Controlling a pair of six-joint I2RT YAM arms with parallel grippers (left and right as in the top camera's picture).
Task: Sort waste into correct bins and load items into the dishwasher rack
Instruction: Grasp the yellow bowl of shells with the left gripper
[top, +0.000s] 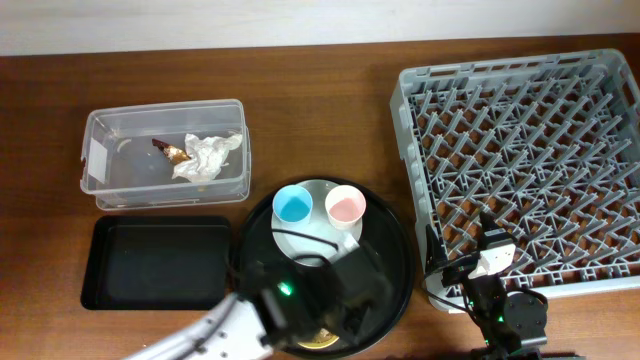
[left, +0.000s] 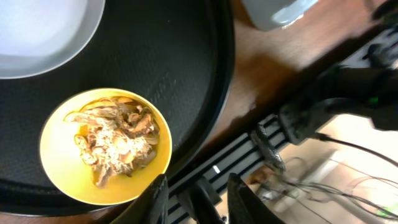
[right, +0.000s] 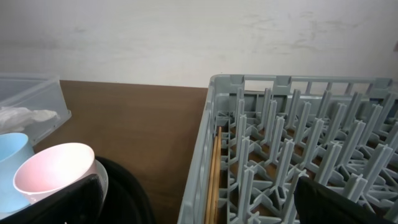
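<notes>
One yellow bowl (left: 59, 158) is sitting on the round black tray (left: 180, 68), carrying the food scraps (left: 115, 143). In the left wrist view it is lying just up and left of the left gripper (left: 198, 199), whose fingers are standing apart with nothing between them. The right gripper (right: 196, 180) — likewise spread and empty — is hanging well apart from it by the dishwasher rack (top: 405, 130), so the left arm is the nearer. Overhead, that arm is hiding nearly all of the bowl.
</notes>
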